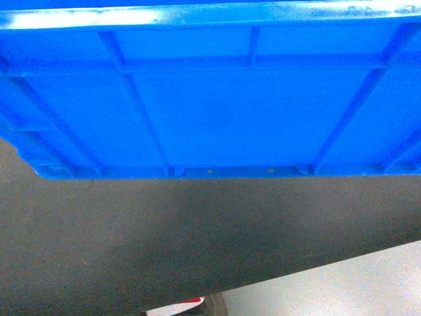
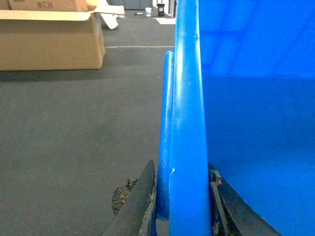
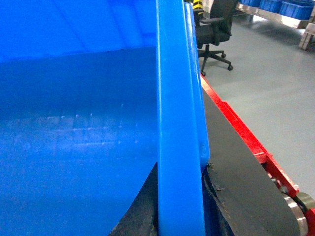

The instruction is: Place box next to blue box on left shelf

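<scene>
Currently, the scene reads as follows:

- The large rectangular bright-blue plastic crate (image 1: 217, 99) fills the upper part of the head view. Its ribbed side faces the camera, with the thick rim along the top edge of the frame and the lower edge running across the middle.
- Below the crate, the head view shows dark grey floor matting (image 1: 197, 243), with a lighter grey floor strip (image 1: 355, 283) at the lower right. A small red-and-white part (image 1: 187, 303) shows at the bottom edge; what it is cannot be determined.
- The left gripper (image 2: 184, 206) is clamped on the crate's rim: one dark, worn finger (image 2: 140, 201) sits on the outer side of the rim and the other on the inner side, both touching the plastic.
- The right gripper (image 3: 179, 206) likewise pinches the rim on the opposite side of the crate, with a dark finger (image 3: 231, 191) pressed against the outer face and the second against the inner wall.
- Both wrist views look along the rim and into the crate's smooth blue interior.
- The left wrist view shows a brown open cardboard carton (image 2: 51, 39) standing on the dark floor, well apart from the crate.
- The right wrist view shows a red metal frame edge (image 3: 251, 142) just beside the crate, a black wheeled office chair (image 3: 214, 32) farther back, and a rack holding small blue bins (image 3: 283, 7) at the far upper right.
</scene>
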### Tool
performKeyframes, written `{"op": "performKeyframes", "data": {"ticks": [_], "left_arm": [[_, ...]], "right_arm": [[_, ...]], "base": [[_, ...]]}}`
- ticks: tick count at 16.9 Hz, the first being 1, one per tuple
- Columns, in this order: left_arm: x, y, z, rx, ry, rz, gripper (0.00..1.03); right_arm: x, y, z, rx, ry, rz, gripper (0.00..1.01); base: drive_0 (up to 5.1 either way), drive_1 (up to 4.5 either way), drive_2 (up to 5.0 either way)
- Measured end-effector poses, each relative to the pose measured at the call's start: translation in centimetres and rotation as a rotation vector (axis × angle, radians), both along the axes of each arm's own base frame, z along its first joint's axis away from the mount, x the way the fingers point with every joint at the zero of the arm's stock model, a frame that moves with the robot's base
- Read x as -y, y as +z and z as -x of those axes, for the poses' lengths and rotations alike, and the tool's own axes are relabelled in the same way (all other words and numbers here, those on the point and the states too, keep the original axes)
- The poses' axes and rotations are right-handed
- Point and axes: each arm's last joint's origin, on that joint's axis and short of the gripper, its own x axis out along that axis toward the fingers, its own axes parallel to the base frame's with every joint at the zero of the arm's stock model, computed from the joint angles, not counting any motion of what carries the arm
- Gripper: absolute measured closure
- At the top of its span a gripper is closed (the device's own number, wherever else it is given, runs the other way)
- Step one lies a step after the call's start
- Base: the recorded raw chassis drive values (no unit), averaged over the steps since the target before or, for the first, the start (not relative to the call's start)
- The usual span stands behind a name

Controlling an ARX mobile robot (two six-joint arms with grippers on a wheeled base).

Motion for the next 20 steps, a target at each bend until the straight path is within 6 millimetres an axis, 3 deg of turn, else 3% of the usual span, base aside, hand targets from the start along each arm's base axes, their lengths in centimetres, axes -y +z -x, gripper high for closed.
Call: {"op": "performKeyframes", "data": {"ticks": [20], "left_arm": [[0.00, -0.01, 0.00, -0.001, 0.001, -0.004, 0.83]], "right_arm": [[0.00, 0.00, 0.00, 0.000, 0.001, 0.001, 0.86]], "base": [[-1.5, -1.53, -1.5]]}}
